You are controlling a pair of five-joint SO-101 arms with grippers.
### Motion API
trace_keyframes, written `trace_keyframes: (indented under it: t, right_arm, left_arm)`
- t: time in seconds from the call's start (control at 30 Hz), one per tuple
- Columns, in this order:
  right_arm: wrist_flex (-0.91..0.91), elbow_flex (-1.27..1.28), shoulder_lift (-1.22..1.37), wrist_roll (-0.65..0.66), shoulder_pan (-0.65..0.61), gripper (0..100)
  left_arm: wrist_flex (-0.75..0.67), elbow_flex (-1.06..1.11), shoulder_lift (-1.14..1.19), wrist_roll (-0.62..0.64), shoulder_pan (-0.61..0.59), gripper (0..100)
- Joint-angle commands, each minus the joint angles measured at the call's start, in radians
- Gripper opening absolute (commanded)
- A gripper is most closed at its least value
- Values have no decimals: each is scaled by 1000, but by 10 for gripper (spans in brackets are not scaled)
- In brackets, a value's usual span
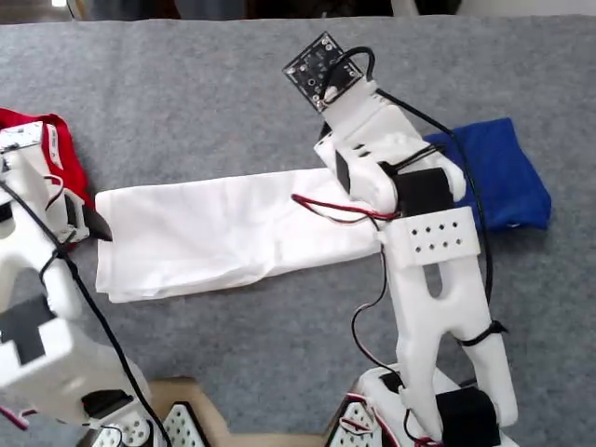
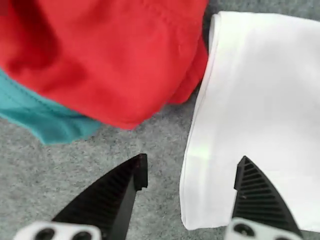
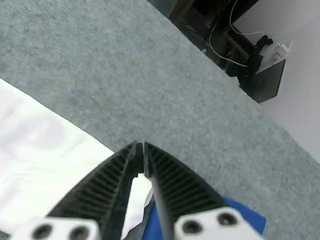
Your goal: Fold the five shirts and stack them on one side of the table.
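We're folding the white shirt (image 1: pixel 214 237). Our left gripper (image 2: pixel 192 162) gapes astride its edge and must pinch next; our right gripper (image 3: pixel 143 148) hangs closed above it.

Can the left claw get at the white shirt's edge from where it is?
Probably yes: the left claw is open and straddles the edge of the white shirt, with nothing between them. The red shirt lies beside that edge, not over it.

white shirt (image 1: pixel 223 237) | red shirt (image 2: pixel 100 55) | teal shirt (image 2: pixel 45 120) | blue shirt (image 1: pixel 512 177) | grey tbl cloth (image 1: pixel 186 84)
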Motion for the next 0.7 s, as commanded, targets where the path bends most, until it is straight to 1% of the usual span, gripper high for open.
trace_keyframes:
  t: [0.0,0.23,0.53,0.6,0.67]
  right_arm:
    - [-25,2,-38,28,-15,15]
    - [-25,4,-33,31,-14,15]
    - [-38,5,-31,31,-14,15]
    - [-38,5,-31,31,-14,15]
    - [-38,5,-31,31,-14,15]
  left_arm:
    - [0,-91,66,-12,10,295]
    - [2,-222,232,-12,7,292]
    - [0,-236,336,-14,27,291]
    - [-11,-236,356,-12,30,273]
    - [-37,-234,376,-3,28,230]
